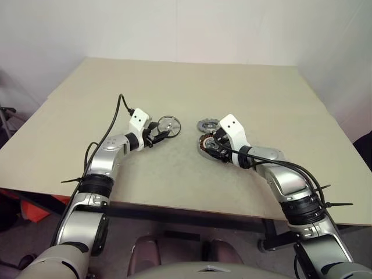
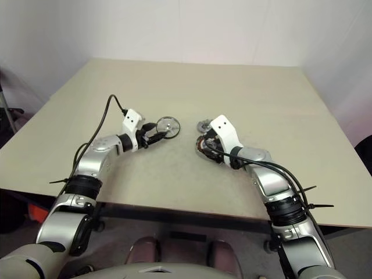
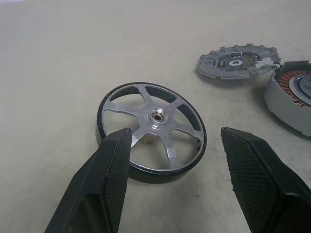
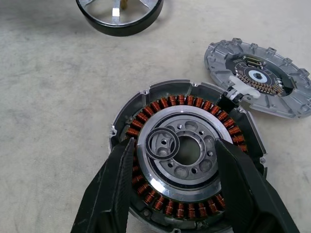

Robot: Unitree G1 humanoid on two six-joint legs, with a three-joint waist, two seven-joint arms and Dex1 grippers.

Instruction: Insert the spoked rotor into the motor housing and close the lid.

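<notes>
Metal of the spoked rotor (image 3: pixel 151 127): polished silver spokes and hub inside a dark outer band; judged rigid, fairly weighty and slippery on the bright faces.
Rotor position: laid flat on the table (image 1: pixel 192 81), left of the lid (image 3: pixel 238 60) and motor housing (image 4: pixel 187 153), apart from both.
Left gripper (image 3: pixel 177 160): partly open, nothing held; one finger is seen at the near rim, the other off to the side, the rim not yet bracketed.
Suggested hold: the outer band is best pinched across its width, since the thin spokes offer little purchase.
Right gripper (image 4: pixel 172 182): partly open above the housing's copper windings, no grip seen.
Thin ring (image 4: pixel 163 143): loose on the housing's silver centre.
Lid position: beside the housing, its edge touching or overlapping the housing's rim.
</notes>
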